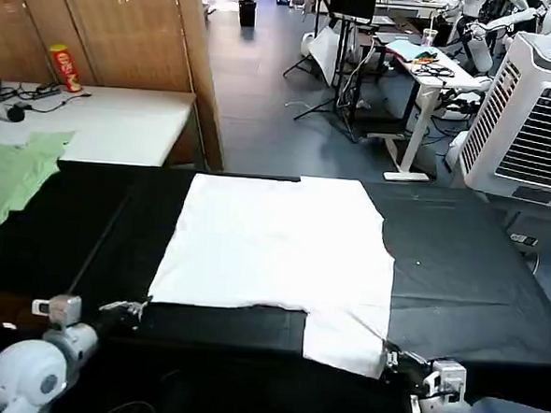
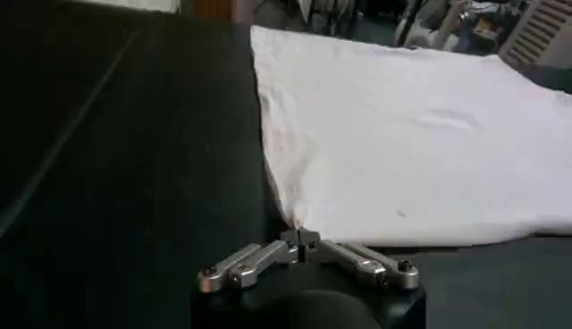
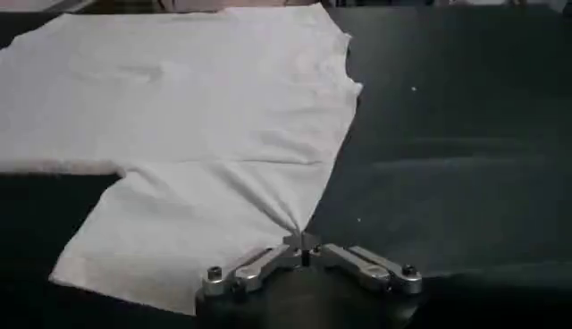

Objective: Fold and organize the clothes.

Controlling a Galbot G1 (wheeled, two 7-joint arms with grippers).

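The white T-shirt [image 1: 282, 244] lies flat and plain side up on the black table [image 1: 477, 284], with one sleeve [image 1: 347, 337] reaching toward the near edge. My left gripper [image 1: 140, 307] is at the shirt's near left corner, shut on a pinch of that corner [image 2: 299, 234]. My right gripper [image 1: 390, 356] is at the right edge of the sleeve, short of its near corner, shut on its cloth [image 3: 299, 234], which puckers into folds at the jaws. In both wrist views the white T-shirt [image 2: 402, 143] [image 3: 206, 125] spreads away from the shut jaws.
A pale green cloth [image 1: 11, 176] lies at the table's far left. Behind it stands a white side table [image 1: 103, 121] with a red can [image 1: 66, 67]. A white air cooler [image 1: 543, 120] stands at the far right. The table's right part is bare.
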